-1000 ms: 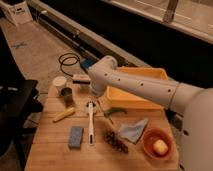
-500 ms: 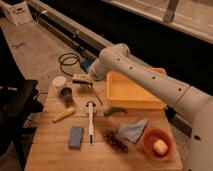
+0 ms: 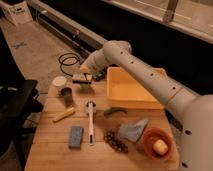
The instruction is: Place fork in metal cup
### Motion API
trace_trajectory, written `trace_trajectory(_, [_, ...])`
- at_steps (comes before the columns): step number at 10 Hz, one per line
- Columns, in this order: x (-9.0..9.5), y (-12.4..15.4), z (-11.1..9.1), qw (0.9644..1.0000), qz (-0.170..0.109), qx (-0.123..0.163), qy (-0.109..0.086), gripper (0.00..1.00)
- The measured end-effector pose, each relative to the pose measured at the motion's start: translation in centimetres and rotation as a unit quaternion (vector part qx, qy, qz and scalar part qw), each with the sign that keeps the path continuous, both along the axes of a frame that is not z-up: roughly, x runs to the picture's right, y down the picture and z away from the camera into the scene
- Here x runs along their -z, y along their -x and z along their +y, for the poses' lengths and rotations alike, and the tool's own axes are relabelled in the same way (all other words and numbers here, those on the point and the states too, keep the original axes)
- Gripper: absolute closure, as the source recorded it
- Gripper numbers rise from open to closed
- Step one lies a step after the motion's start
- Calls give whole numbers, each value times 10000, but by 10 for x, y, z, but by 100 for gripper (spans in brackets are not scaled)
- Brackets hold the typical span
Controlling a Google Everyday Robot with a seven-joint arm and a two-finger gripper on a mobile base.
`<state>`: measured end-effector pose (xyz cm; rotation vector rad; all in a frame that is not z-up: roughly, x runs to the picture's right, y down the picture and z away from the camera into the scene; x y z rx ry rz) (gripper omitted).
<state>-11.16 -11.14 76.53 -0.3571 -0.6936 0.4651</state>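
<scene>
Gripper (image 3: 82,80) near table's (image 3: 50,152) far edge, fingers together, gripping a thin dark stick; just right of metal cup (image 3: 66,93); metal cup at far-left corner, touching white cup (image 3: 59,82) behind it; fork (image 3: 90,120) flat mid-table, lengthwise toward near edge; yellow bin (image 3: 131,88) at far-right corner; blue sponge (image 3: 75,136) near near-left; orange bowl (image 3: 156,143) at near-right corner.

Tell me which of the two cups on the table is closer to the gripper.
The metal cup, small, dark and shiny, is closer: the shut gripper hovers just right of it. The white cup stands behind the metal one, further left.
</scene>
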Motion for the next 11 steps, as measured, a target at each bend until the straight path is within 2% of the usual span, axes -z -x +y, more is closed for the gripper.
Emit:
trace_trajectory(2, [0, 0, -1, 10000, 13, -27, -67, 100])
trace_trajectory(3, [0, 2, -5, 9997, -18, -102, -225, 100])
trace_trajectory(5, [0, 23, -13, 9986, -199, -169, -451, 100])
trace_trajectory(6, [0, 45, -16, 9974, -385, -236, -558, 100])
trace_trajectory(8, [1, 71, -21, 9933, -789, -460, -707, 100])
trace_trajectory(10, [5, 94, -26, 9838, -1394, -753, -840, 100])
trace_trajectory(11, [6, 100, -26, 9807, -1553, -811, -866, 100])
